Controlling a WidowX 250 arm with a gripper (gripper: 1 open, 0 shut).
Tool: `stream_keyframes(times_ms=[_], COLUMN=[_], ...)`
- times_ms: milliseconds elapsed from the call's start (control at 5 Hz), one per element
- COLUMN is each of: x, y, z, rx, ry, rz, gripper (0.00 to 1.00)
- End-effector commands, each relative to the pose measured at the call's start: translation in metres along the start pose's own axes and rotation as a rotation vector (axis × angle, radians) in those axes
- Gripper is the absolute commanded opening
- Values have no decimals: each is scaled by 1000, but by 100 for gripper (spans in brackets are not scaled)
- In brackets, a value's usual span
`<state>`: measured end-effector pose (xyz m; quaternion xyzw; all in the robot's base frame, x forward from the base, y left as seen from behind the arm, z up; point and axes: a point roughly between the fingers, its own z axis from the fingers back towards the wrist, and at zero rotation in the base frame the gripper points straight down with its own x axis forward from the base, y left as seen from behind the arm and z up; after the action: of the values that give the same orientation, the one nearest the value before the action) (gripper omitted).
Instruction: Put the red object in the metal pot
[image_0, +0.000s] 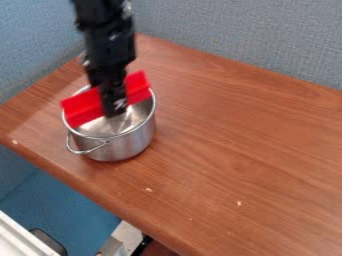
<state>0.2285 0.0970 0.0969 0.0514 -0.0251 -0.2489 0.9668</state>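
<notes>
The red block is in the grip of the black gripper, which comes down from the top of the view. The jaws stand partly open, closed on the block around its middle, one finger in front of it on the camera's side; the block's two ends stick out to either side.

The block is over the mouth of the pot, toward the part of the rim farther from the camera. Its long axis runs across the opening, from lower left to upper right in the view. The left end in the view is the lower one in the picture, by the pot's left rim; the other end points up and right, toward the table's far edge. Whether the block touches the rim cannot be told.

The pot stands upright on the wooden table, near the table's left edge as the view shows it, well apart from the near right part of the top. Its mouth faces up, and its wire handle hangs on the side toward that left edge.

No brand, label or writing can be read on the block, the pot or the gripper.
</notes>
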Motion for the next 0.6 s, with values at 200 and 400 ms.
stream_keyframes(times_ms=[200, 400], x=[-13, -6], y=[9, 5], z=[-31, -46], rx=[1, -22], ry=[-3, 16], rz=[-24, -15], gripper=[0, 0])
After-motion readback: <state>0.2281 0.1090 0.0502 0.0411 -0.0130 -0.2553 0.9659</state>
